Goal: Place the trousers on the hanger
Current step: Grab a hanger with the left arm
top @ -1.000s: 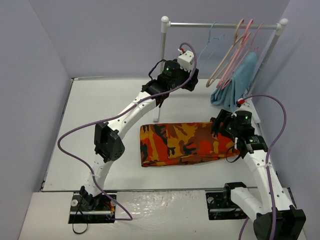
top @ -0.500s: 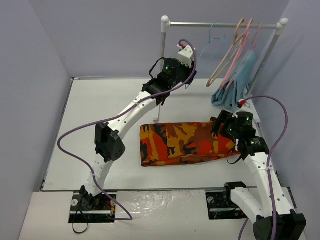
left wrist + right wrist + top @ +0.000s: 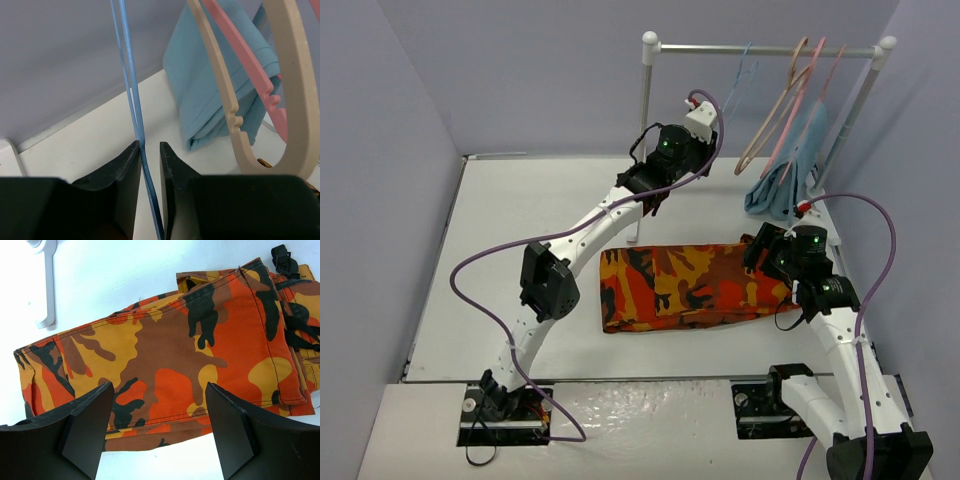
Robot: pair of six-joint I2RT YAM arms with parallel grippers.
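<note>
The trousers (image 3: 690,285), in orange, red, yellow and black camouflage, lie folded flat on the table, and in the right wrist view the trousers (image 3: 165,355) fill the middle. My right gripper (image 3: 159,387) hovers open over their near edge with nothing between its fingers. The hanger (image 3: 735,85), thin light-blue wire, hangs from the rail at the back. In the left wrist view the hanger (image 3: 131,85) runs down between the jaws of my left gripper (image 3: 149,145), which are drawn close on the wire.
A white rack (image 3: 760,49) stands at the back right with a tan plastic hanger (image 3: 770,125), a pink hanger (image 3: 800,105) and a teal-blue cloth (image 3: 785,170) on it. Its foot (image 3: 47,285) rests just behind the trousers. Purple walls close in on three sides.
My left gripper has narrowed from wide open onto the blue wire, and its wrist has shifted slightly right toward the rack. The right arm has barely moved.
</note>
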